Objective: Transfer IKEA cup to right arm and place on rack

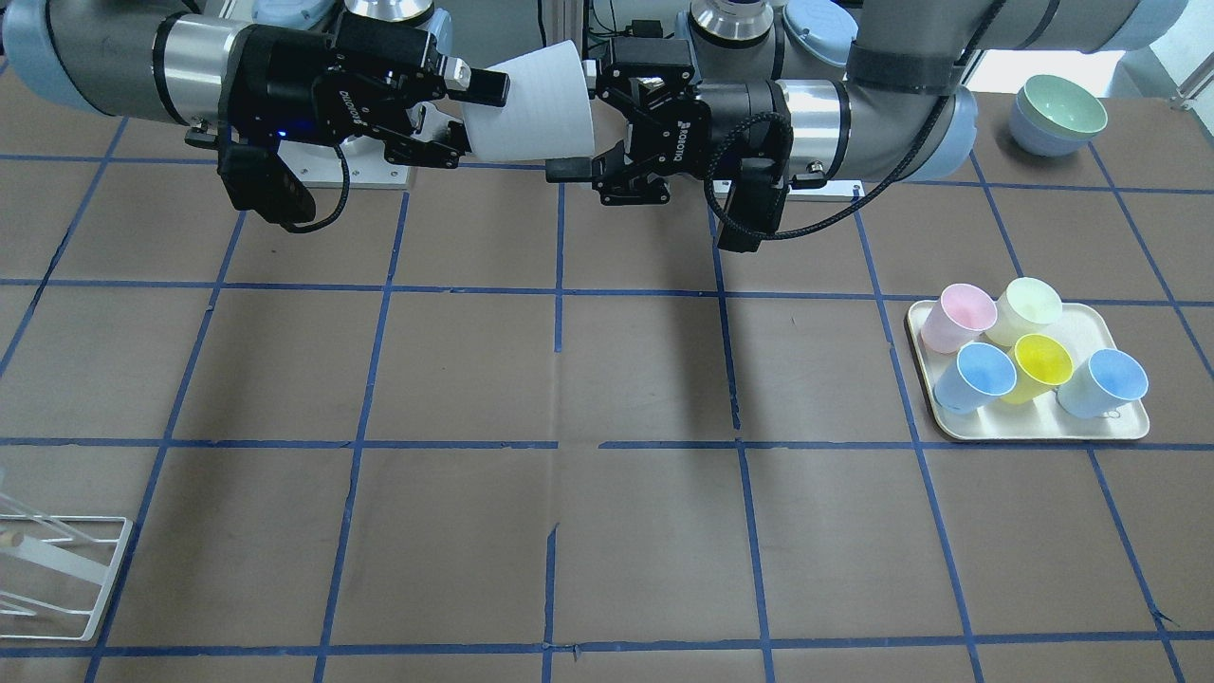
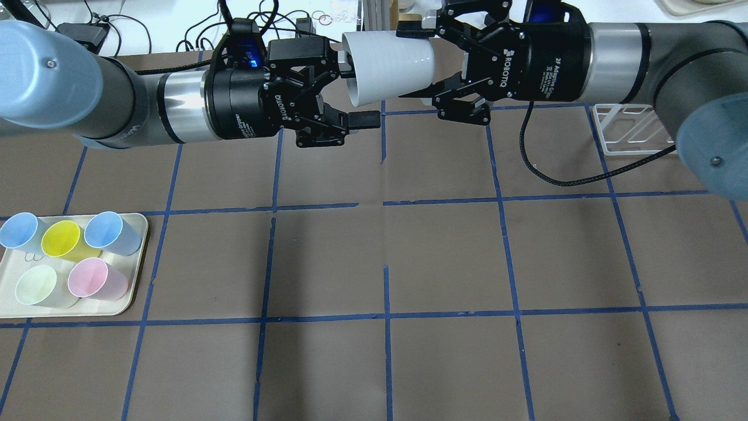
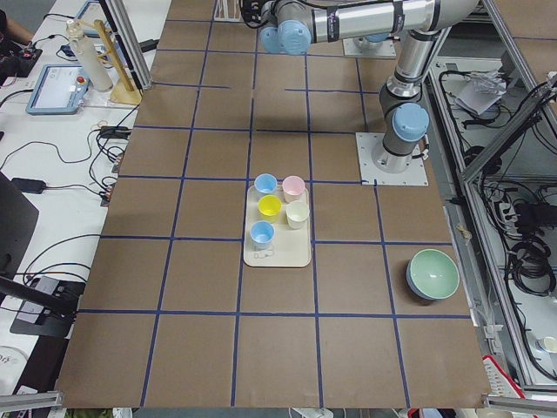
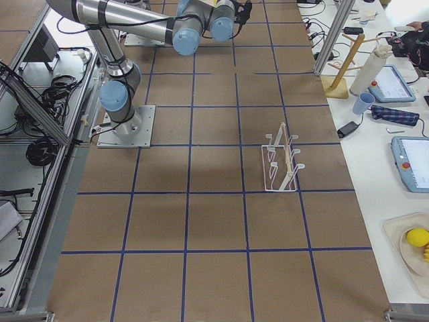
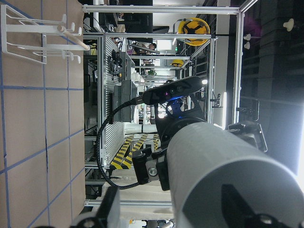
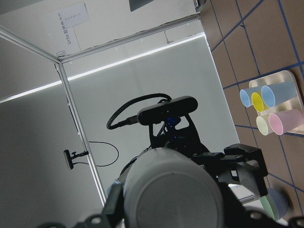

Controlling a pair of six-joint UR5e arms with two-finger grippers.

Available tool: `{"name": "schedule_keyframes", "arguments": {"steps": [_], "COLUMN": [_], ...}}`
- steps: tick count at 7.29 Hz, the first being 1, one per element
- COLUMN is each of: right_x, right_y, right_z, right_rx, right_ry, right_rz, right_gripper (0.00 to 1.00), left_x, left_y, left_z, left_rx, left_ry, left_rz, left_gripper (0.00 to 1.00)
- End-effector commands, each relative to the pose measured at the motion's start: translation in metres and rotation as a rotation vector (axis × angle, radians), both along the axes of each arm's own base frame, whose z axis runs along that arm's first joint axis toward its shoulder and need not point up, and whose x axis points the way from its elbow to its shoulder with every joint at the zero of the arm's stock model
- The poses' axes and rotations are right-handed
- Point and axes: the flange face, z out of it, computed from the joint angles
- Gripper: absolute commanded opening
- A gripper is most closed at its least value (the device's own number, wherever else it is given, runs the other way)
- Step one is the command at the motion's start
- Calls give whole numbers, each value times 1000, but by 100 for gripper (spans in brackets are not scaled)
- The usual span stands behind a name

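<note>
Cream tray [image 2: 76, 309] at the far left of the overhead view carries five tumblers, all upright with mouths up and insides bare. A light blue cup [image 2: 16, 231], a yellow cup [image 2: 60, 238] and a second light blue cup [image 2: 105, 231] make the far row. A pale cream-yellow cup [image 2: 35, 285] and a pink cup [image 2: 87, 279] make the near one.

Next along is the left gripper [image 2: 356, 89], lying level above the table with its fingers spread. One fingertip sits at the mouth of the IKEA cup [image 2: 388, 64]; the other hangs below the cup, clear of its wall. The cup lies on its side in the air between the two grippers, mouth toward the left one. Its inside shows only as a pale sliver. The right gripper [image 2: 412, 61] has its fingers pressed onto the narrow base end from both sides. Past the right arm [image 2: 619, 52] the rack [image 2: 631, 131] stands on the table, partly hidden by the elbow and well apart from the cup.

The front-facing view adds what the overhead misses: a green bowl [image 1: 1062, 104] nested in a blue-grey bowl [image 1: 1039, 142] on the tray's side of the table. The exterior right view shows the rack whole, with its wooden-tipped peg. The right wrist view looks onto the cup's round base; the left wrist view looks along its wall.
</note>
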Motion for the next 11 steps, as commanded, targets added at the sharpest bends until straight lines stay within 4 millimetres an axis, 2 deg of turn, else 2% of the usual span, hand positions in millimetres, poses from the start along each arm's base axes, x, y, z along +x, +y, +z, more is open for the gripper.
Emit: {"name": "schedule_keyframes", "arguments": {"steps": [1, 3, 4, 5, 6, 8, 9, 10, 11], "right_x": [-16, -44, -64, -92, -104, -111, -120, -130, -145], "right_y": [-8, -15, -20, -25, -26, -18, -19, -16, -20], "right_z": [3, 3, 3, 3, 0, -16, -12, -10, -8], "right_rx": [-5, -7, -4, -2, 8, 10, -14, -19, -163], "right_ry": [0, 2, 2, 15, 47, 384, 575, 752, 949], "right_rz": [-34, -90, -131, -184, -198, -97, -59, -13, 50], "right_gripper": [32, 32, 32, 32, 32, 28, 29, 29, 27], "left_x": [5, 14, 22, 30, 37, 58, 72, 77, 80], "left_y": [-5, -5, -10, -13, -16, -28, -32, -35, -33], "left_z": [16, 32, 39, 43, 43, 36, 35, 31, 31], "left_rx": [2, 20, 11, -17, -47, -117, -118, -89, 30], "left_ry": [-4, -74, -116, -194, -347, -701, -883, -1057, -1181], "left_rz": [4, -86, -128, -204, -299, -398, -420, -392, -333], "left_gripper": [100, 100, 100, 100, 100, 100, 100, 100, 100]}}
